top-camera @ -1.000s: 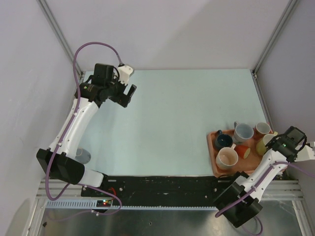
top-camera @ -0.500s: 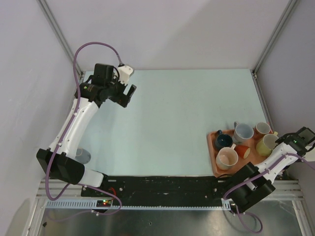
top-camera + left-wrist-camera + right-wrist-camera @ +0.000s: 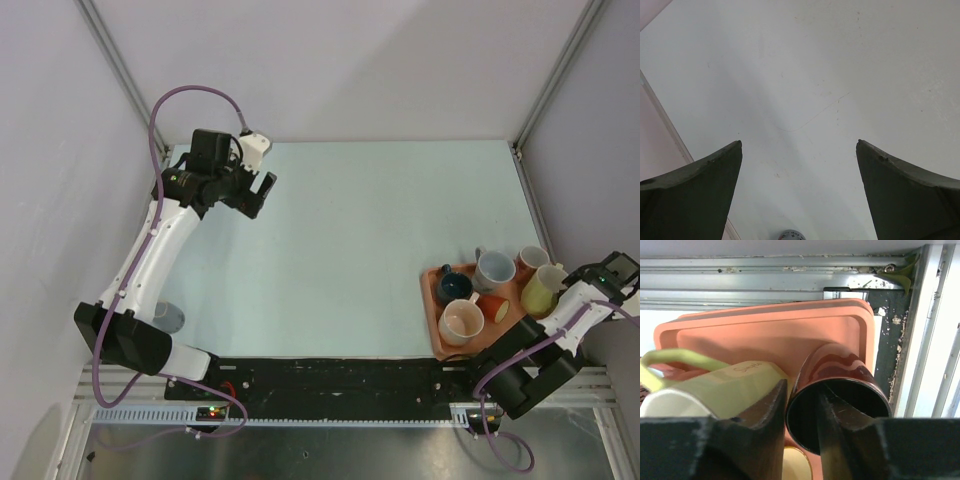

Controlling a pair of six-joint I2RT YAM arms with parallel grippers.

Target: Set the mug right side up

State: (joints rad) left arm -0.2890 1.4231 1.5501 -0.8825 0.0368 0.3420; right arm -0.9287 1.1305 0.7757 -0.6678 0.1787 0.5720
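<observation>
Yellow-green ceramic mug, location: we find it in the salmon-orange plastic tray, at the tray's right end as the overhead camera shows it. It does not stand upright. It leans at a tilt, with its loop handle uppermost in the right wrist view and its paler end nearer that camera.

Just beside it in the tray we note a glossy red-brown mug, its dark mouth turned toward the right wrist camera. We cannot tell whether the two mugs touch.

Right gripper: its two dark fingers stand a narrow gap apart over the tray. One finger lies against the yellow-green mug's flank. The other shows in front of the red-brown mug's mouth. We cannot tell whether the fingers press on either mug.

Left gripper: it hangs well apart from the tray, far to the tray's left and beyond it, above the pale blue-green table. Its fingers are spread wide.

Toward the tray's left end we see a navy mug, a grey-white mug and a cream mug, each mouth up.
</observation>
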